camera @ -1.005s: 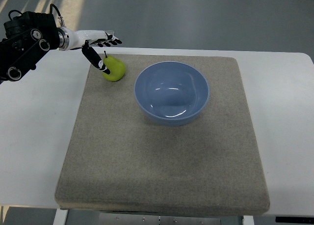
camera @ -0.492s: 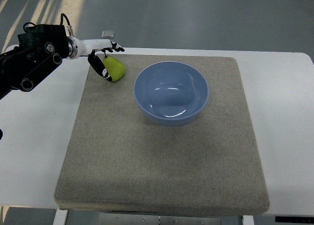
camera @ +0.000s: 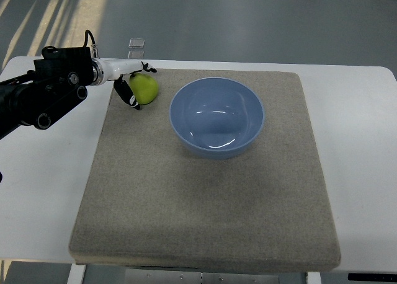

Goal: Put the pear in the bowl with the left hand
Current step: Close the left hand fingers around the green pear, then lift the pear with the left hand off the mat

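Early stage: pear [camera: 144, 88] sat on the mat [camera: 205, 191] left of the empty bowl [camera: 217, 116]; left robot hand [camera: 130, 82] was at it, fingers curled around; firm grip unclear. Lift and drop remained

The big blue bowl [camera: 217, 117] sits in the far middle of the grey mat [camera: 205, 203]; its tall round wall is the one big thing in the way; above it the mouth is wide open. Just left of the bowl lies the green pear [camera: 144, 88], with a small gap of mat between them; the left hand [camera: 129, 80] is curled around the pear's far and left sides, so that corner is crowded. The near half of the mat is bare and easy to cross; the mat right of the bowl is bare too; the white table [camera: 43, 172] is free on both sides.
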`<state>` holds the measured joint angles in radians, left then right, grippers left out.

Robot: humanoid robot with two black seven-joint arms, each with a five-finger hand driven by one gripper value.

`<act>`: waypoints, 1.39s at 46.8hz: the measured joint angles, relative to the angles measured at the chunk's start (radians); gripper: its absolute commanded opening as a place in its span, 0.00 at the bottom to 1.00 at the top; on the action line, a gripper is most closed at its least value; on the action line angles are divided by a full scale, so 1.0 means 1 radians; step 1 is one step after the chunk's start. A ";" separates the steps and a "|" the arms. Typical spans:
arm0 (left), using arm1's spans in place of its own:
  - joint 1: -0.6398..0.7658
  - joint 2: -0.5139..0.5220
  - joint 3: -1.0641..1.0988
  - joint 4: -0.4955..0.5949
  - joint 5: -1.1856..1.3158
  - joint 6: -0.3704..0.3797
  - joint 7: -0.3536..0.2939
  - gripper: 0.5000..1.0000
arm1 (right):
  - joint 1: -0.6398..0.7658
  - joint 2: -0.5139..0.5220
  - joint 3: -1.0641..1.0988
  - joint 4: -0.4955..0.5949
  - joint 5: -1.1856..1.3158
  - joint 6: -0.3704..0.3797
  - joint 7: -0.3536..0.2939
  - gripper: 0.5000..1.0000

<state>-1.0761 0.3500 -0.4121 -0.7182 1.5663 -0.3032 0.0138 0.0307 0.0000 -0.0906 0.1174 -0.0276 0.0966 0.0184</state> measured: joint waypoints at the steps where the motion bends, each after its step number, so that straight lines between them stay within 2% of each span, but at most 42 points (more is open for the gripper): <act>1: 0.002 0.000 0.000 0.000 0.003 0.003 0.000 0.96 | 0.000 0.000 0.000 0.000 0.000 0.000 0.000 0.85; 6: 0.008 -0.002 0.001 0.000 0.008 0.019 0.000 0.92 | 0.000 0.000 0.000 0.000 0.000 0.000 0.000 0.85; 11: 0.009 -0.002 0.001 0.000 0.009 0.024 0.000 0.73 | 0.000 0.000 0.000 0.000 0.000 0.000 0.000 0.85; 13: 0.009 -0.002 0.001 0.000 0.009 0.024 0.000 0.69 | 0.000 0.000 0.000 0.000 0.000 0.000 0.000 0.85; 19: 0.010 0.000 0.001 0.000 0.009 0.024 0.000 0.43 | 0.000 0.000 0.000 0.000 0.000 0.000 0.000 0.85; 22: 0.010 0.000 0.001 0.000 0.010 0.023 0.000 0.33 | 0.000 0.000 0.000 0.000 0.000 0.000 0.000 0.85; 34: 0.007 -0.001 0.000 -0.001 0.006 0.022 0.000 0.04 | 0.000 0.000 0.000 0.000 0.000 0.000 0.000 0.85; 43: -0.014 0.004 -0.011 -0.011 -0.005 0.012 -0.001 0.00 | 0.000 0.000 0.000 0.000 0.000 0.000 0.000 0.85; 53: -0.053 0.078 -0.020 -0.120 -0.116 -0.020 -0.002 0.00 | 0.000 0.000 0.000 0.000 0.000 0.000 0.000 0.85; 65: -0.142 0.158 -0.049 -0.225 -0.375 -0.207 -0.002 0.00 | 0.000 0.000 0.000 0.000 0.000 0.000 0.000 0.85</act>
<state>-1.2183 0.5077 -0.4614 -0.9429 1.1914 -0.5101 0.0123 0.0305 0.0000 -0.0905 0.1179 -0.0276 0.0966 0.0185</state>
